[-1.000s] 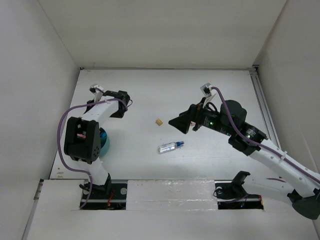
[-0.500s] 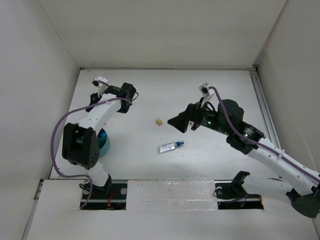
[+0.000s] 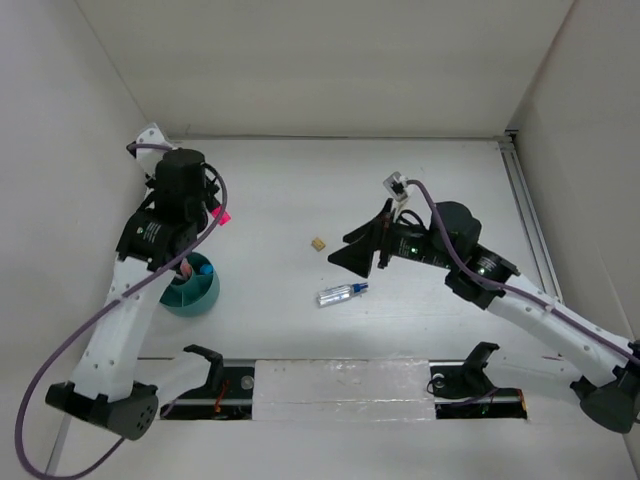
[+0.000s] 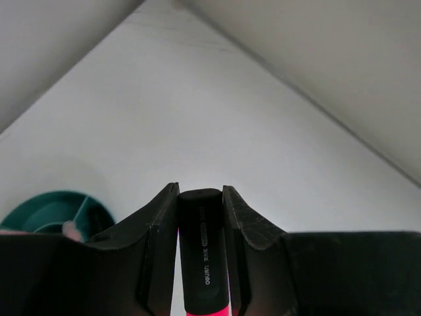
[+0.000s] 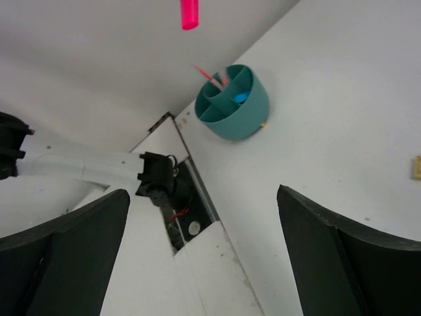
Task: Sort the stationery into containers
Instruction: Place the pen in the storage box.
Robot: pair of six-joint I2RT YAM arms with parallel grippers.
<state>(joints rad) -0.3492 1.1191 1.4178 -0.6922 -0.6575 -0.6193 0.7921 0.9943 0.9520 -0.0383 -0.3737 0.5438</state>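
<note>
Two fingers (image 4: 161, 224) of your left gripper (image 4: 200, 195) are clamped on a black marker (image 4: 200, 250), and they leave most of its barrel in view. In the left wrist view the barrel runs off the bottom edge just where its pink part begins, and the print on it is too small to read. From above, only the marker's pink end (image 3: 221, 215) pokes out to the right of your left wrist, over the far-left part of the table (image 3: 300, 180); the fingers themselves cannot be made out there.

Your right gripper (image 5: 202, 194) holds nothing. Its fingers are spread wide as it hovers just right of the eraser (image 3: 318, 244) and on the far side of the blue-capped bottle (image 3: 342, 293). Those two lie apart from each other mid-table. The eraser is cut off at the right edge of the right wrist view.

At the near left sits the teal cup (image 3: 200, 303), partly covered by your left arm. Its dividers show, with a pink-tipped stick (image 5: 210, 74) and a blue object inside, neither clear enough to name.
</note>
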